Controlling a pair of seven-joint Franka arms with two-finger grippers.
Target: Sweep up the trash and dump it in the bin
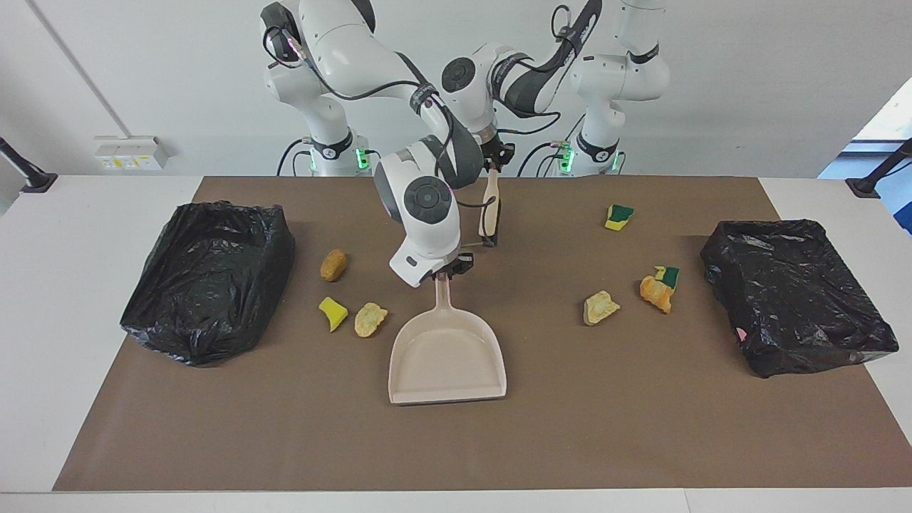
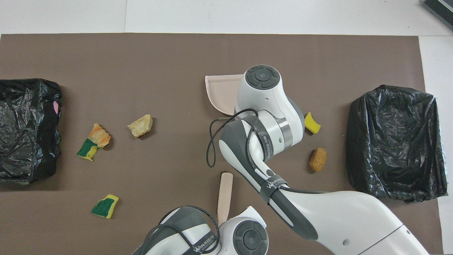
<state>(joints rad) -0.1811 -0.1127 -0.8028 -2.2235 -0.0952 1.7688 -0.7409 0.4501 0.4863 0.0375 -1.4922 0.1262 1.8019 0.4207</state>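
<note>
Because the trash is torn sponge and foam, it is judged very light, soft and springy: each scrap should slide readily on the brown mat (image 1: 456,442) under a brush but may also roll or bounce off a hard stroke. None of it needs gripping; the tools are the proper points of hold, at their handles.

The scraps lie in two groups. Toward the right arm's end, near one black-lined bin (image 1: 206,281), sit a tan-orange lump (image 1: 333,264), a yellow wedge (image 1: 332,313) and a pale yellow piece (image 1: 370,318), the last two close beside the beige dustpan (image 1: 447,356). Toward the left arm's end, near the other black-lined bin (image 1: 794,296), lie a pale yellow chunk (image 1: 600,307), an orange scrap touching a green-and-yellow one (image 1: 659,288), and a green-backed yellow piece (image 1: 619,216) nearer the robots. All are ragged and far smaller than the pan.

The right gripper (image 1: 456,268) is closed on the end of the dustpan's handle, with the pan's mouth facing away from the robots. The left gripper (image 1: 494,164) is closed on the top of a beige brush (image 1: 489,210), which reaches forward over the mat, more level than upright, nearer the robots than the pan. Whether its lower end touches the mat cannot be told.

No scrap is in the pan or in either bin; sweeping is judged not yet begun.
</note>
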